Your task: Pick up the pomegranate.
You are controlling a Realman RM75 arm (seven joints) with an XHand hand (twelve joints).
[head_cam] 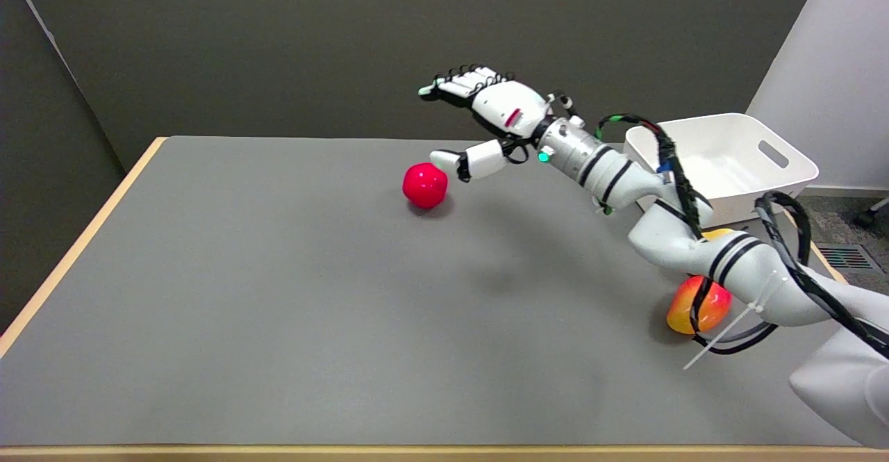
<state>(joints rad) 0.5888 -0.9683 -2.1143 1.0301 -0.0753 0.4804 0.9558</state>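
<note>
1. One red pomegranate (424, 185), just below and left of the hand (486, 111).
2. One orange-yellow fruit (696, 305), well to the hand's right and nearer, partly behind the arm.
3. One white bin (722, 163), right of the hand.

White right arm, banded in black and strung with black cables, reaches in from lower right, bent upward at elbow. Black-and-white many-fingered robot hand (486, 111) held in air, palm down, fingers extended and spread, thumb hanging low beneath; grasps nothing.
</note>
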